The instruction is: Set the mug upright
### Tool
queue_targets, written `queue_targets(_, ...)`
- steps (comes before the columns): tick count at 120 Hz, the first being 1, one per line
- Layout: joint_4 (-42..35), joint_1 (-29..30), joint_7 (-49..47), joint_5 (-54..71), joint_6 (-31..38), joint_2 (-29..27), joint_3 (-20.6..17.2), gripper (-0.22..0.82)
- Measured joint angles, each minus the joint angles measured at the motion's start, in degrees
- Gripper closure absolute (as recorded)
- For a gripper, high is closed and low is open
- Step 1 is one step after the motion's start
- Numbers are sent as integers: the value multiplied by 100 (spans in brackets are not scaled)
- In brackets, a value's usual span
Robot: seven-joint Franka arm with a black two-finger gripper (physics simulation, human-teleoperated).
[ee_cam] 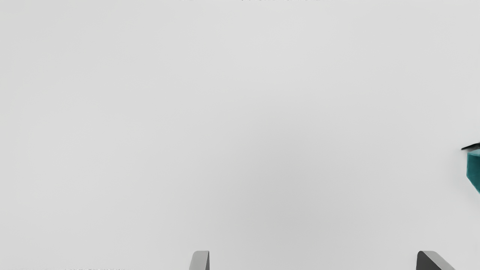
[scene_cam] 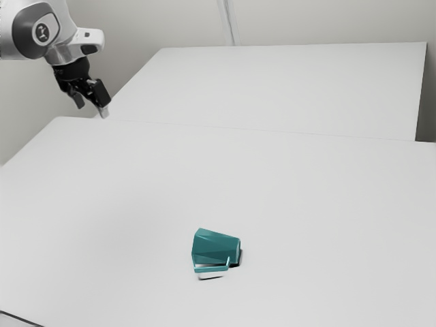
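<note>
In the exterior view my gripper (scene_cam: 91, 110) hangs at the upper left, well away from the mug and above the table's far left part. The teal mug (scene_cam: 216, 248) lies on its side near the lower middle, its handle on the side nearer the camera. In the wrist view the gripper (ee_cam: 313, 260) is open, its two fingertips wide apart with nothing between them. Part of the mug (ee_cam: 474, 170) is cut off by that view's edge, off to one side beyond the fingers.
The white table (scene_cam: 286, 177) stretches under the mug and the arm. Behind it, in the exterior view, is another flat white surface (scene_cam: 286, 82), with pale walls around. A thin dark line (scene_cam: 20, 318) crosses the lower left corner.
</note>
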Motion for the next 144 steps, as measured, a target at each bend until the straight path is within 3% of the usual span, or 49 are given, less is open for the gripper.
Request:
queue_targets(44,-477,13,-1026,-323,55,-65,-137,0)
queue_targets(91,-2570,258,-1591,-2520,465,-392,-150,0)
queue_targets(124,-3417,449,-1413,-3781,815,141,-170,0)
queue_targets(144,-3630,403,-1189,-4110,1014,261,-383,0)
